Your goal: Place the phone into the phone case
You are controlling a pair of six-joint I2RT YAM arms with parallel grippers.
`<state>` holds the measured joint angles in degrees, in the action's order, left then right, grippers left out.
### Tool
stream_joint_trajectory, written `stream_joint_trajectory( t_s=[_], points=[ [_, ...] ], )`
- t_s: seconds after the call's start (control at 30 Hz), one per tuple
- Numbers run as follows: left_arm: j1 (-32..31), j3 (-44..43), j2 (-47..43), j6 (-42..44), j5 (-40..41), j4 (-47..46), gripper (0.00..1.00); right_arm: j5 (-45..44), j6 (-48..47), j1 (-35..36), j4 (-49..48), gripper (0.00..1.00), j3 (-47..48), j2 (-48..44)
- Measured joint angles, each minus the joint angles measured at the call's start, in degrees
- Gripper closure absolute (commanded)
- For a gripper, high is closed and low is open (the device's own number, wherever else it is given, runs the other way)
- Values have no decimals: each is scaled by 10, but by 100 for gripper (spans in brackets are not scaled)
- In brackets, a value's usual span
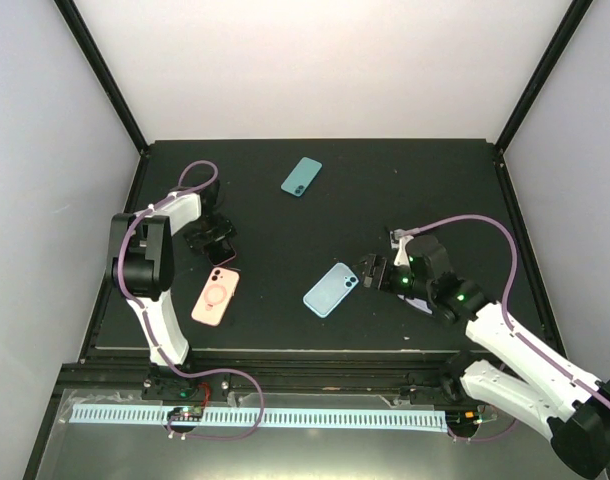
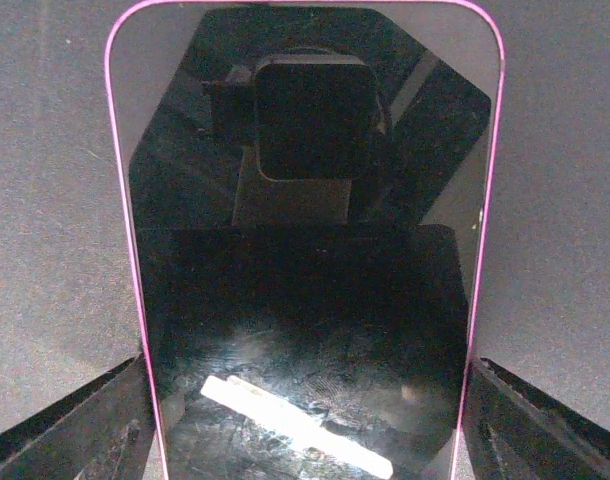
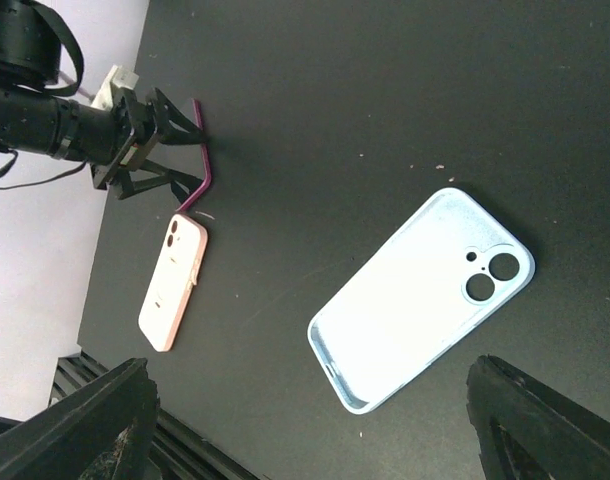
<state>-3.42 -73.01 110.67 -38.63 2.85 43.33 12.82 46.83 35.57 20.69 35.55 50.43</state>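
A slim teal slab with rounded corners and tiny dark lenses at its near end lies back up on the matte black table (image 1: pixel 415 190), well beyond the light blue case (image 1: pixel 331 289) and a little to its left, with nothing touching it. That case lies open side up, smooth and pale inside, with a raised rim and two round camera holes in one corner. To its left lies a pale pink phone (image 1: pixel 216 297) with a ring mark. The left arm stands folded at the elbow, farther left of the case, its wrist bent down so the left gripper (image 1: pixel 207 238) straddles the pink-rimmed phone (image 2: pixel 305 300) with a glossy, smudged black screen; its fingers (image 2: pixel 75 430) sit wide, right at the phone's long edges, and I cannot tell whether they clamp it. The right arm reaches low and slantwise, its right gripper (image 1: pixel 368 272) just right of the case, fingers (image 3: pixel 95 420) spread apart and holding nothing
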Motion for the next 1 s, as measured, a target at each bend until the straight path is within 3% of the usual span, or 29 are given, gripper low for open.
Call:
stream_joint_trajectory(
  t_s=[0.3,0.5,0.77,1.0],
  points=[
    [0,2,-2,9,-2,-2,31,-10,-8,0,13,16,2,-1],
    [0,19,-17,28,-21,-11,35,-20,-77,0,50,18,64,76],
    [0,41,-47,52,-71,-20,37,-49,-256,0,86,27,193,213],
    [0,66,-98,56,-121,-39,38,7,-450,0,67,37,213,282]
  ],
)
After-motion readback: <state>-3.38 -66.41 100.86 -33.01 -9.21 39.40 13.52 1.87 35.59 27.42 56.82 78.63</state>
